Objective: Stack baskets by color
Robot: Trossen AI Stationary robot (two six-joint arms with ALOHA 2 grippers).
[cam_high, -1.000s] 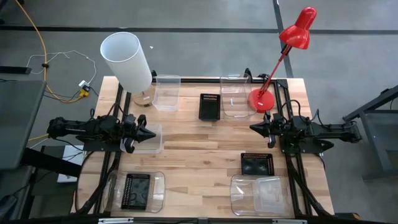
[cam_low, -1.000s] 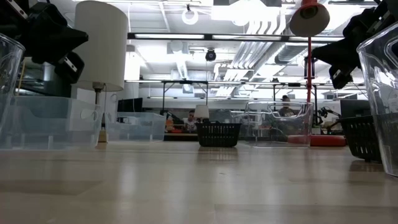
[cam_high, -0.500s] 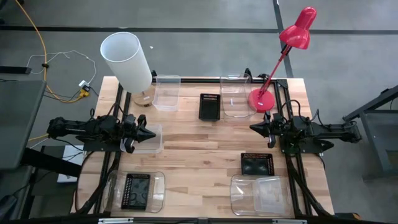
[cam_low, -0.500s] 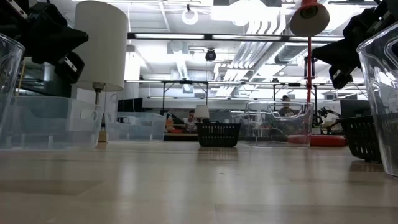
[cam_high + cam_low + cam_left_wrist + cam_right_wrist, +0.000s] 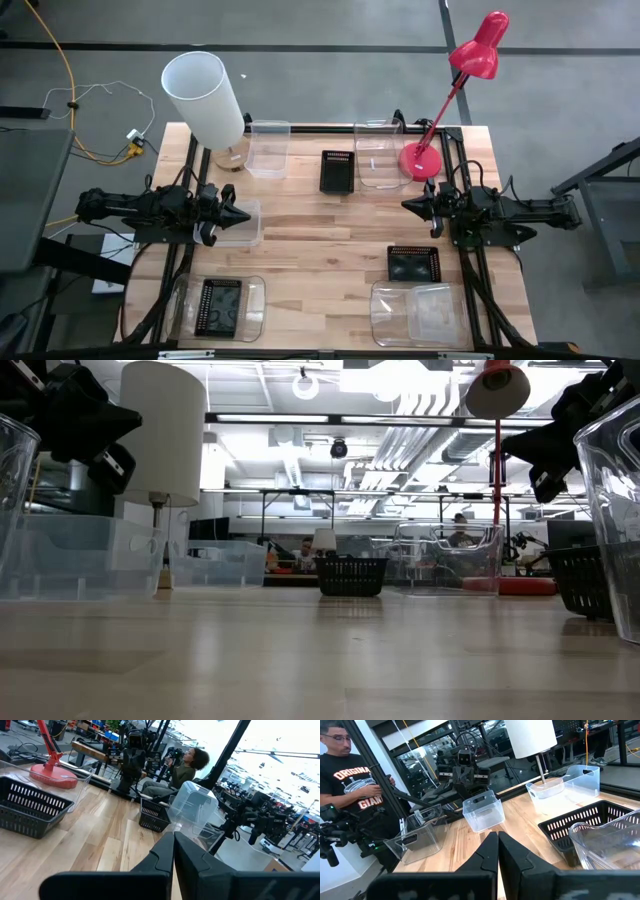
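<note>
Baskets lie scattered on the wooden table (image 5: 320,235). At the far edge stand a frosted basket (image 5: 268,148), a black one (image 5: 337,171) and a clear tub (image 5: 378,158). A second frosted basket (image 5: 238,224) rests below my left gripper (image 5: 243,215). A near-left clear tub (image 5: 222,307) has a black basket lying inside it. At the right are another black basket (image 5: 413,264) and a clear tub (image 5: 418,313). My right gripper (image 5: 408,206) hovers at the right edge. Both grippers point level toward the middle, shut and empty (image 5: 173,845) (image 5: 497,842).
A white cylindrical lampshade (image 5: 203,97) stands at the far left corner and a red desk lamp (image 5: 420,160) at the far right. The table's middle is bare wood. People show in the room beyond the table (image 5: 350,775) (image 5: 187,762).
</note>
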